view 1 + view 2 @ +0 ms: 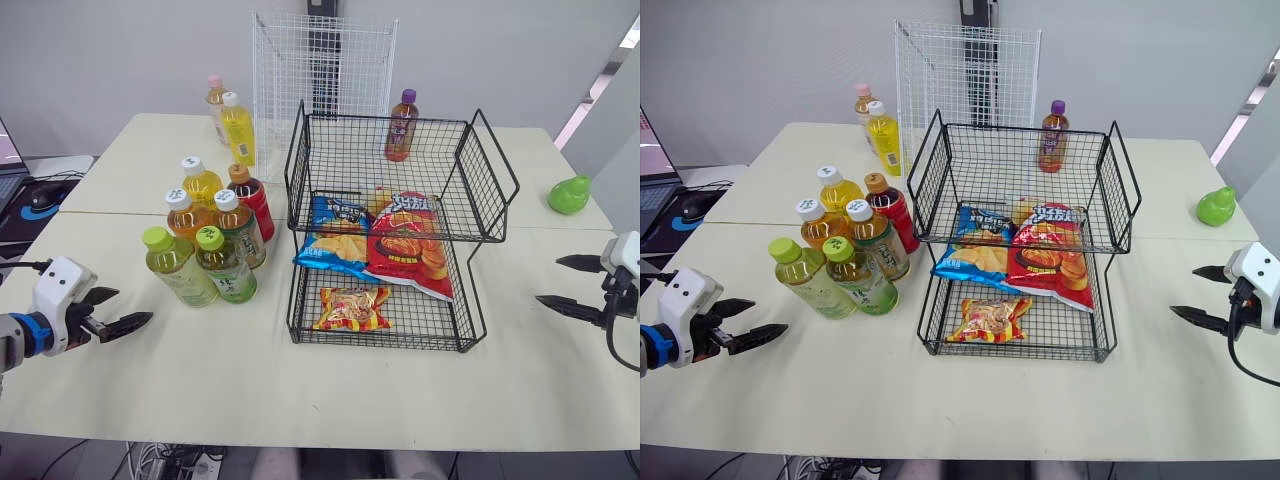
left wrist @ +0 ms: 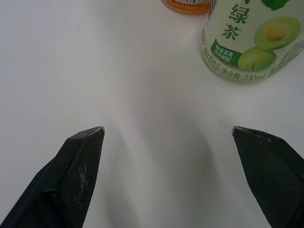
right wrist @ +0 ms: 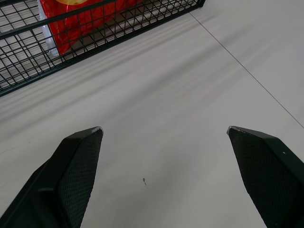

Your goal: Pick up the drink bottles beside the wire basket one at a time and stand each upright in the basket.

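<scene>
Left hand (image 1: 135,305), spread wide and empty, sits at 7 o'clock of the green-capped plastic tea bottle (image 1: 178,268), which stands upright on the table at 9 o'clock of the black wire basket (image 1: 480,180). Likely step: approach. Next: advance, then clamp the bottle body.

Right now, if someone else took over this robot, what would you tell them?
Left claw: open, holding nothing, just short of the six bottles.
Right claw: open, holding nothing, right of the basket.
The six bottles stand together left of the basket; two more bottles stand behind them.
Done: no bottle in the basket yet, just snack bags.
Left: every bottle.
</scene>
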{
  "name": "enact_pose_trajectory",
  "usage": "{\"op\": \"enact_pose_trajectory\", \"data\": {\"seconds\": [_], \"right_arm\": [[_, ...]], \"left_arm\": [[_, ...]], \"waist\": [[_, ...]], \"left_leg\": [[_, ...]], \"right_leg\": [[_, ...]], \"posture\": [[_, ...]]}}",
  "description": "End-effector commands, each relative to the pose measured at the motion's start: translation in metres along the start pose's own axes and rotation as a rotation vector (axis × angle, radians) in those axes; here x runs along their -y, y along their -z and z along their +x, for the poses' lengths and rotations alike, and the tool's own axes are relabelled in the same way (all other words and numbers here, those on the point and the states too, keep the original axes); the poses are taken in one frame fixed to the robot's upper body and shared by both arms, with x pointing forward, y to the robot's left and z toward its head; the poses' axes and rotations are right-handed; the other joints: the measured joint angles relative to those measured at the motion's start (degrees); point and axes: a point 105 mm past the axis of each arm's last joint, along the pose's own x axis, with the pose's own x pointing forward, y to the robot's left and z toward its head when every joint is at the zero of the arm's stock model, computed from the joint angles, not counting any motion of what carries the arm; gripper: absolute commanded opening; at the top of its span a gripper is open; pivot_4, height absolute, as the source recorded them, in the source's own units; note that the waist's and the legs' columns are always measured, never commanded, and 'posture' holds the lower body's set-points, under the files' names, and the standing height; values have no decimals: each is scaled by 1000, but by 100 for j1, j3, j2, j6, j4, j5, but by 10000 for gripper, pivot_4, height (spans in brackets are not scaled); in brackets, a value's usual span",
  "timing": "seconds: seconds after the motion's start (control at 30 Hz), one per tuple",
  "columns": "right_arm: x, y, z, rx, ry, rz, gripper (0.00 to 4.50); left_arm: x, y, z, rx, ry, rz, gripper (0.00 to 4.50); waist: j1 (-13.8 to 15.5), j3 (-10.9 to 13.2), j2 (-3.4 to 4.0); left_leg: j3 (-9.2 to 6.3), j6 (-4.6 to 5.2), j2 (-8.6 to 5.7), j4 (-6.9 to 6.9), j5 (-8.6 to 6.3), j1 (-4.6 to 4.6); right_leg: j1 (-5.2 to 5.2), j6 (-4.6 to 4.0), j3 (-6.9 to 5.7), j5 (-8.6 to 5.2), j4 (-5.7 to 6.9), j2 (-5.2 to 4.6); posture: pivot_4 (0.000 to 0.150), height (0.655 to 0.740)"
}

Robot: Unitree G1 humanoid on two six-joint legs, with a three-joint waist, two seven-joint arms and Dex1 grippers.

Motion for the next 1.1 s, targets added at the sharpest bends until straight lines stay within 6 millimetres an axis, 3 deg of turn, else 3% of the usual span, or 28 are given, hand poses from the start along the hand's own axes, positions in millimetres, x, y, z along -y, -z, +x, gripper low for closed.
{"op": "enact_pose_trajectory", "data": {"seconds": [0.03,0.7,1.1], "right_arm": [[6,-9,-7,9,30,-38,45000],[14,-3,-15,6,100,-29,45000],[14,-14,-22,77,172,-75,45000]], "left_arm": [[-5,-14,-8,35,-18,31,44724],[-11,-32,-13,191,-11,-7,44724],[-2,-34,-14,216,28,-54,44724]], "waist": [[0,0,0],[0,0,0],[0,0,0]], "left_leg": [[0,0,0,0,0,0],[0,0,-2,1,0,0],[0,0,-1,0,0,0]], "right_leg": [[0,0,0,0,0,0],[0,0,-1,0,0,2],[0,0,0,0,0,1]], "posture": [[1500,7360],[1500,7360],[1500,7360]]}}
